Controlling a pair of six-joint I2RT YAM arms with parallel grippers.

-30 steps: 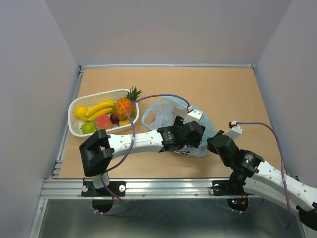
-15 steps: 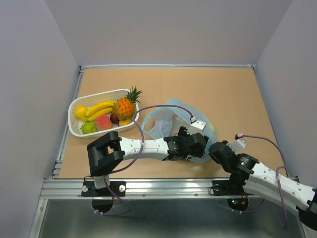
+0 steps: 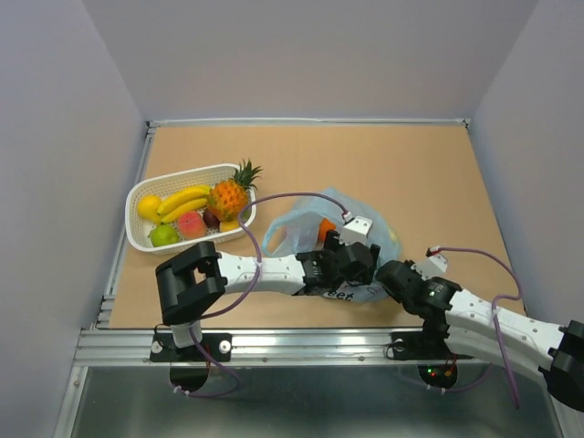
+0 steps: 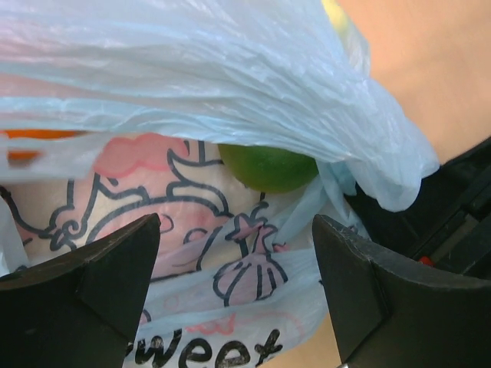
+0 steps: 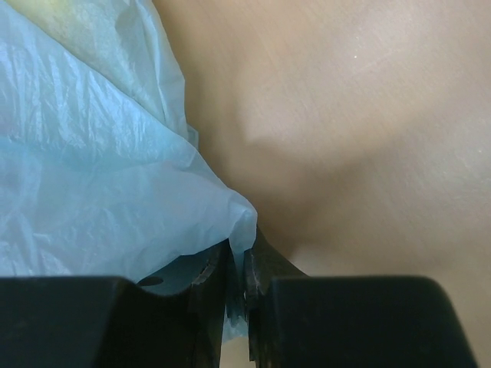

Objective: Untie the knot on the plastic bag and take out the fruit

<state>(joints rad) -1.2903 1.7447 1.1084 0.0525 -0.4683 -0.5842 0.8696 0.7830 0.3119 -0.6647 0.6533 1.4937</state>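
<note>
- The left gripper [image 3: 351, 270] [image 4: 234, 230] hung over the plastic bag [image 3: 290, 224] [image 4: 230, 69] with its jaws released and spread wide.
- The printed side of the plastic bag, with the pink-and-black cartoon and the word "sweet", lay in the gap between these jaws. I cannot tell if either of them touched the film.
- Beyond these jaws, a green round fruit [image 4: 268, 165] showed through the film under a light-blue fold.
- To the left of these jaws in the wrist view, a strip of the orange [image 4: 31, 134] [image 3: 326, 228] was visible inside the bag.
- The right gripper [image 3: 390, 275] [image 5: 238, 253] was low at the near right corner of the bag, close to the left gripper.
- Its jaws were clenched almost fully and grasped a thin corner fold of the plastic bag [image 5: 92, 153], and the film ran down into the narrow slit between them.
- Ahead and to the right of these jaws there was only the bare brown worktop [image 5: 368, 115] [image 3: 411, 164].
- A yellow fruit [image 3: 391, 239] [image 5: 46, 8] sat inside the far right side of the bag, ahead and to the left of the right jaws.
- An open handle loop [image 3: 274, 233] of the bag lay on the worktop to the left of the left jaws.
- Well apart from both jaws, far to the left, stood a white basket [image 3: 137, 233] with a pineapple [image 3: 228, 194], bananas [image 3: 182, 201] and a pink peach [image 3: 190, 224].
</note>
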